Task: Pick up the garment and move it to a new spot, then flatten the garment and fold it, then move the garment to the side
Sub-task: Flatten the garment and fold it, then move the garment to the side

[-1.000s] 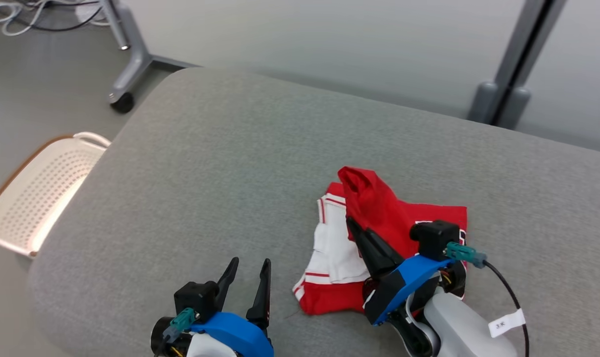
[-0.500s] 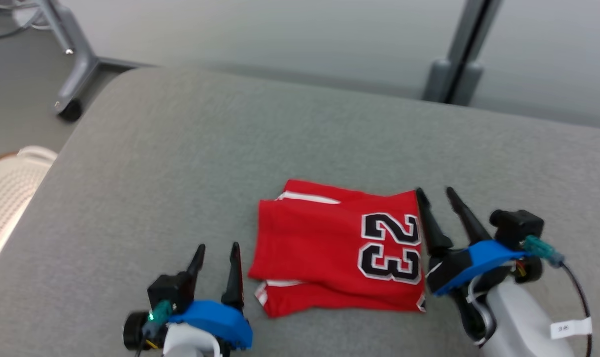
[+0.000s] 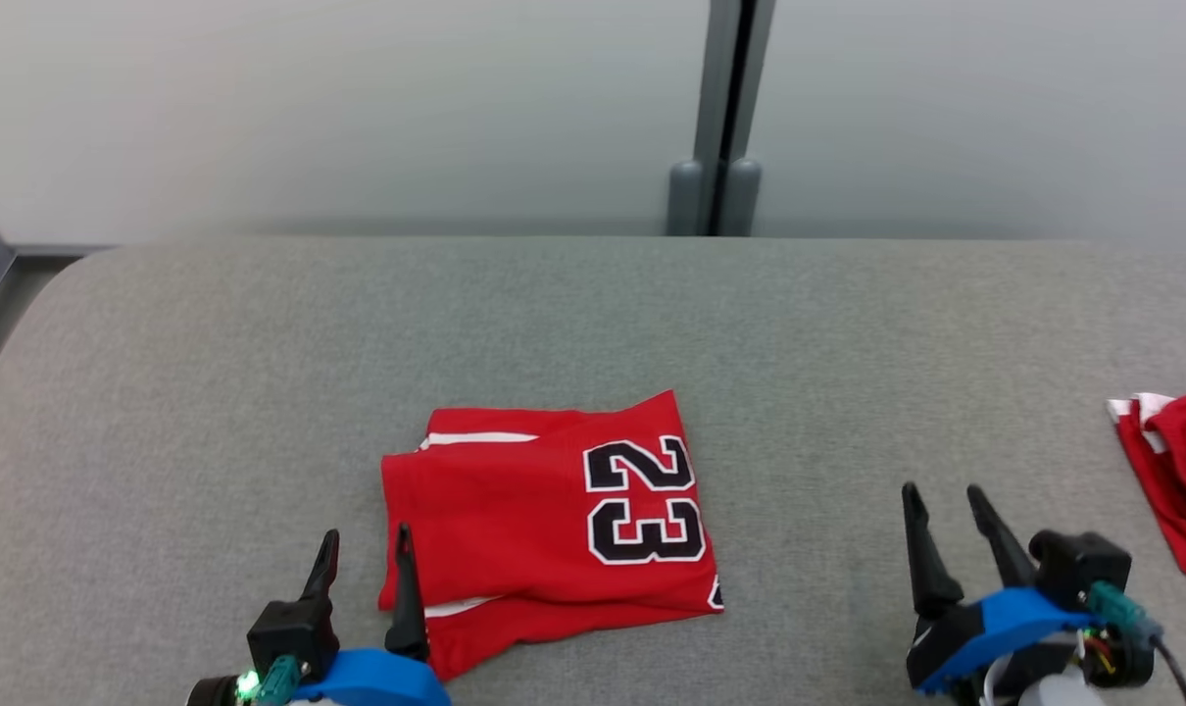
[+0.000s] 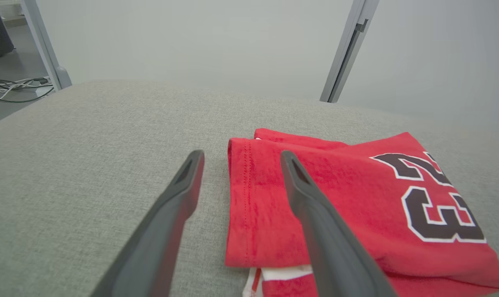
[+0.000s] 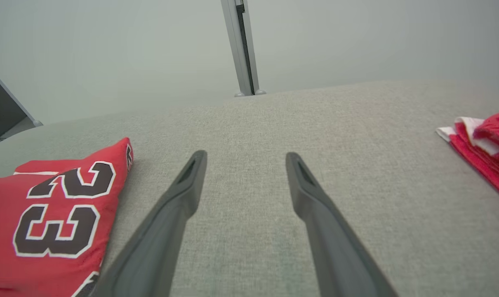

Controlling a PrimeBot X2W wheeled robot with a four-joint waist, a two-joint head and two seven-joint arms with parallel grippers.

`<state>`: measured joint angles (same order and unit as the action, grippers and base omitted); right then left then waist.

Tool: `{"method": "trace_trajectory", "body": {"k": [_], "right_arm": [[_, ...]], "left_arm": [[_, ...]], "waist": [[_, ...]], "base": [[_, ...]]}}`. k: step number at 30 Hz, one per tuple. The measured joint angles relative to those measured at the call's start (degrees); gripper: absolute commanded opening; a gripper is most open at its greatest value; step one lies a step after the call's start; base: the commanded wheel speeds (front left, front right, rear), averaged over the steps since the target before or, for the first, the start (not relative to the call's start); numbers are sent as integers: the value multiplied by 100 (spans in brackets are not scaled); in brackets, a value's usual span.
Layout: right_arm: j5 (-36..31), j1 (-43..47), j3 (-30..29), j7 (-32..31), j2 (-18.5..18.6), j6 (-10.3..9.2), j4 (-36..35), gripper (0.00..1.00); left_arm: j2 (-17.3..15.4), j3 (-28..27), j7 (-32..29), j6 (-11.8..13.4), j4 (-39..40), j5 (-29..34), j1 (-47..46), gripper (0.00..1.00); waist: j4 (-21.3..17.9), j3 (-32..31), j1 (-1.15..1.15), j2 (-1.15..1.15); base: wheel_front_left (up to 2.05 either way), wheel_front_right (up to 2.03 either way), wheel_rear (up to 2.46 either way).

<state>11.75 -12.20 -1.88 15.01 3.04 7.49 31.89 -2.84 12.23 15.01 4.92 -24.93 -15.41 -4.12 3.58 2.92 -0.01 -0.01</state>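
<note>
Left hand (image 3: 367,532) sits low on the left of our head view, fingers spread wide w/ nothing btwn them. One finger is over bare bench (image 3: 211,392). The other finger (image 4: 317,214) crosses the left edge of the jersey (image 3: 515,520); whether it touches the cloth or hangs just above, we can't tell. In the left wrist view that edge is a stitched hem running btwn the two fingertips.

Jersey is red, folded to a rough rectangle, lying flat on the bench near the front, approx. mid-view. A black number 23 (image 3: 642,500) w/ white outline faces up on its right part. White trim peeks out along the far edge and at the near-left corner, where a lower layer sticks out from under the top one.

Right hand (image 3: 941,488) is low on the right, also wide and empty, over bare bench. It's well apart from the jersey on its left and from a second red-and-white cloth (image 3: 1176,471), bunched at the right edge of our view.

Behind the bench we see a pale wall (image 3: 358,98) w/ a grey post (image 3: 720,118).
</note>
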Motion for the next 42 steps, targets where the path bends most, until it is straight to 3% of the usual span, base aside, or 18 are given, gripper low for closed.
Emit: {"method": "trace_trajectory", "body": {"k": [8,16,25,36,37,39,42], "right_arm": [[155,304,267,0,-13,0,33,100],[272,302,414,0,-14,0,25,100],[665,-308,1248,0,-24,0,485,100],[1013,-1131,1389,1,-27,0,1905,100],[1071,-1152,1441,1,-29,0,2002,46],[1268,-1201,1524,22,-26,0,2095,0],[1314,-1281,1544,15,-25,0,1970,0]], "left_arm": [[-4,-127,0,-59,103,160,276,100],[-4,-38,0,-100,133,171,272,100],[-2,425,-1,-172,227,80,21,100],[-10,630,0,-141,312,-19,-79,100],[-9,630,0,-136,326,-26,-79,100],[-9,625,-1,-119,342,-35,-77,100],[-10,604,0,-119,368,-58,-79,100]], "waist": [[-269,-237,0,0],[-165,-206,0,0],[436,41,1,0],[1352,455,1,1],[1393,494,1,1],[1431,556,1,1],[1339,605,1,2]], "base": [[0,0,0],[0,0,0],[0,0,0],[0,0,0],[0,0,0],[0,0,0],[0,0,0]]}}
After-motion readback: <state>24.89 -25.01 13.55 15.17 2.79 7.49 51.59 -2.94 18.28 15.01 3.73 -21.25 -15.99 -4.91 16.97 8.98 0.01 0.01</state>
